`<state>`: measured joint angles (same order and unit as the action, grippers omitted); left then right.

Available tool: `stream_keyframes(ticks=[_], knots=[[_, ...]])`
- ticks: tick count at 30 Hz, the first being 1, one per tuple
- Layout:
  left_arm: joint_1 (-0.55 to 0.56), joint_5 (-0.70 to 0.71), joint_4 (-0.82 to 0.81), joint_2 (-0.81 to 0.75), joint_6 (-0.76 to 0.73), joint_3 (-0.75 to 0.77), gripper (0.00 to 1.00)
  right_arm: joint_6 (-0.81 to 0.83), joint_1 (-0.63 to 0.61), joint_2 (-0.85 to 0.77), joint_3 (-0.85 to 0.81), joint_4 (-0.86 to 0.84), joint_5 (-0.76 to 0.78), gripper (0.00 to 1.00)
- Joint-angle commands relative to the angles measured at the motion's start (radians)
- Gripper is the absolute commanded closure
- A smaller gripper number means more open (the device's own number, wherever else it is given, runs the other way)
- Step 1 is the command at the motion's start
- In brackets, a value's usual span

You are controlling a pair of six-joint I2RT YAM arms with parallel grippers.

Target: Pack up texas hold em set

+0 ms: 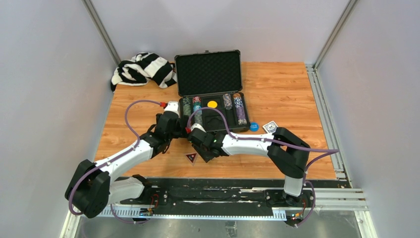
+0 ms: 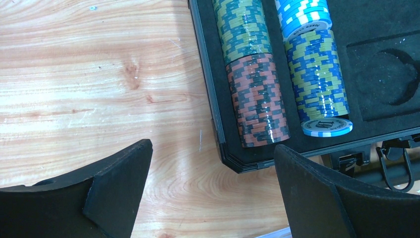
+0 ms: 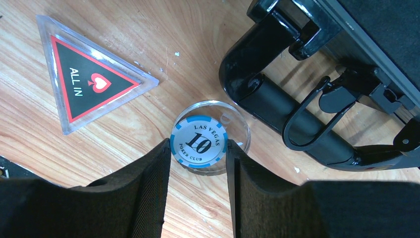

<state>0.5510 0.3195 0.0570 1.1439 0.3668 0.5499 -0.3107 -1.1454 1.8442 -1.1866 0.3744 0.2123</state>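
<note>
Foam-padded fingers [image 3: 148,188] of the right gripper [image 3: 198,154] pinched a blue-and-white chip [image 3: 199,143] marked 10 at the bottom centre of the right wrist view. The chip overlapped a clear round disc [image 3: 241,130] on the wooden table [image 3: 148,39]. A triangular "ALL IN" marker [image 3: 91,84] lay flat at upper left, with bare wood between it and the chip. The handle [image 3: 292,116] of the black case [image 3: 381,29] crowded the right side, just beside the clear disc.

In the left wrist view, the left gripper [image 2: 213,148] stood wide open and empty, its fingers straddling the case's near corner. Chip stacks [image 2: 257,94] lay in rows just inside the case wall, and open wood filled the left of the frame.

Seen from above, the case stood open at upper centre, lid raised, with a yellow disc [image 1: 212,104] in its tray. A blue disc [image 1: 254,126] and a card deck [image 1: 270,126] lay on the table just off the case's lower right corner. A striped cloth [image 1: 143,69] sat bunched beside the lid at upper left. Bare board stretched from the case to the right-hand edge.
</note>
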Motion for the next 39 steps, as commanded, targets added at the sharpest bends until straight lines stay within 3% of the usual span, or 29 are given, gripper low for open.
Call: stream_keyframes(ticks=[1, 22, 26, 39], knots=[[0.015, -0.069, -0.039, -0.010, 0.007, 0.030, 0.02, -0.014, -0.014, 0.027, -0.004, 0.036, 0.005, 0.58], [0.015, -0.121, -0.049, -0.001, 0.041, 0.037, 0.02, -0.003, -0.022, -0.078, 0.042, 0.044, 0.031, 0.58], [0.015, -0.122, -0.038, -0.007, 0.040, 0.038, 0.02, 0.000, -0.022, -0.061, 0.032, 0.037, 0.029, 0.44], [0.015, -0.099, -0.018, -0.026, 0.030, 0.025, 0.02, 0.040, -0.010, 0.021, -0.068, 0.030, 0.023, 0.44]])
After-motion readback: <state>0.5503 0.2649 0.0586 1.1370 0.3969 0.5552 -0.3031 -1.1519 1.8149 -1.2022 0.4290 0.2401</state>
